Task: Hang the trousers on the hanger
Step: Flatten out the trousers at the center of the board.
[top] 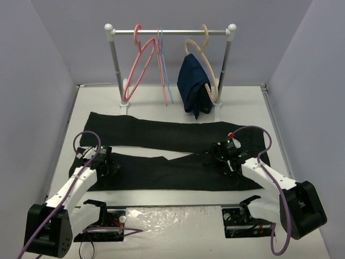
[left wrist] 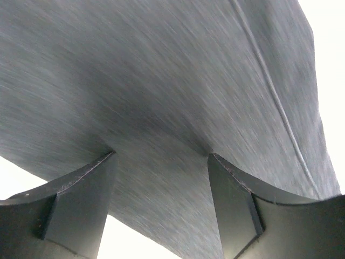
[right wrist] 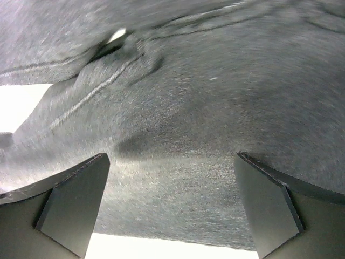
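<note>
The black trousers [top: 161, 156] lie flat across the table with their two legs side by side. The salmon-pink hanger [top: 139, 65] hangs empty on the rail at the back left. My left gripper [top: 111, 168] is open and pressed down on the near leg's left end; in the left wrist view its fingers [left wrist: 81, 205] straddle the cloth [left wrist: 161, 108]. My right gripper [top: 229, 162] is open and down on the trousers near the waist end; in the right wrist view its fingers [right wrist: 75, 205] straddle the cloth [right wrist: 188, 135] near its front edge.
A white rail stand [top: 170, 32] stands at the back. On it hang a thin light-blue hanger [top: 164, 65] and a tan hanger [top: 205, 54] carrying a navy-blue garment [top: 194, 86]. Grey walls close in the table on the left, right and back.
</note>
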Action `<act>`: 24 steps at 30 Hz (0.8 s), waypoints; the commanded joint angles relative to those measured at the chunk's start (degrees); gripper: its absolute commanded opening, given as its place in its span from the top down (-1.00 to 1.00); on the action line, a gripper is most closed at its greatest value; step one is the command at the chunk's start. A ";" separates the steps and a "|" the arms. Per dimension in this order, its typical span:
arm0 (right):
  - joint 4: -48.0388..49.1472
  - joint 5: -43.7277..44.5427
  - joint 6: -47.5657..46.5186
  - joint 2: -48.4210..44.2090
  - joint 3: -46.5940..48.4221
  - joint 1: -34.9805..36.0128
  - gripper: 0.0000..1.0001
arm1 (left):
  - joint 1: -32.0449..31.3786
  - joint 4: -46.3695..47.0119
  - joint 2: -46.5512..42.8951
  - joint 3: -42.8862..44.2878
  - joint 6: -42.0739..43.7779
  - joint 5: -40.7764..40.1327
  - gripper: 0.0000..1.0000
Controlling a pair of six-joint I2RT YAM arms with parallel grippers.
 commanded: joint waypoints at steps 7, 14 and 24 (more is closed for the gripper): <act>-12.18 8.69 -4.53 -7.11 6.21 -3.27 -0.97 | 1.82 -7.89 -11.39 4.85 1.86 -3.41 -0.28; -9.03 13.59 -12.96 0.29 19.24 -3.24 -0.95 | 2.32 5.20 2.91 22.88 20.78 -2.79 -0.28; 1.98 14.70 -16.49 16.37 23.34 -3.79 -0.94 | 13.42 16.62 35.23 42.12 27.89 4.60 -0.29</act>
